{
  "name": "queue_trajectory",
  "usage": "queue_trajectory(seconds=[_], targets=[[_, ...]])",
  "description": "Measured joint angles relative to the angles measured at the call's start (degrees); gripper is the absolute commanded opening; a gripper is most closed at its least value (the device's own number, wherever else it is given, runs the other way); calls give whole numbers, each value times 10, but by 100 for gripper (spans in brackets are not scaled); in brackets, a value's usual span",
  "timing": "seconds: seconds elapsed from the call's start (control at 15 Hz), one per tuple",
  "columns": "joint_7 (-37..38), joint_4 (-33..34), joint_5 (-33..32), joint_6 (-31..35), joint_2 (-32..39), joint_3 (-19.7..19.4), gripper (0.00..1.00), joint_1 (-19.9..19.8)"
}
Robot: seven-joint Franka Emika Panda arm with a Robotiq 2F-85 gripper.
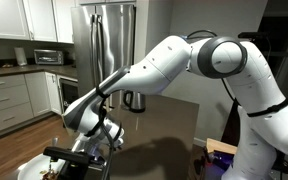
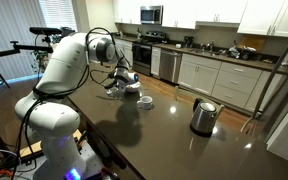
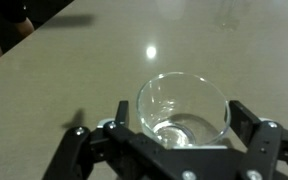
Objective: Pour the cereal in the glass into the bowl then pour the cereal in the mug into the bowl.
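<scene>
- Black gripper (image 3: 180, 110) stands wide in the wrist view, one jaw on each side of the glass (image 3: 182, 95), holding nothing; a slim gap appears to show at each side.
- Upright on the grey table (image 3: 74, 50), the glass looks empty, so the first pour is judged complete.
- Retreat straight up with the jaws kept wide, so that neither finger tips the glass.
- Next, approach the mug (image 2: 144, 100), which sits near the bowl (image 2: 127, 88) in an exterior view. Grip its body clear of the handle, then tilt slowly over the centre of the bowl.
- Farther along the table, the steel kettle (image 2: 204, 116) stands well apart and should pose no obstacle.
- Cereal is visible in the bowl in an exterior view: the mug interior is too small to read, and the arm (image 1: 154, 70) covers much of the work area.
</scene>
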Motion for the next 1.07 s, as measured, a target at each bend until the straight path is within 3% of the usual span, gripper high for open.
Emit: queue_trajectory(seconds=[0.27,1.07], targets=[[19,-10,-29,10,-33,-2,100,0],[84,-83,-197,117,-151,-42,100,-2]])
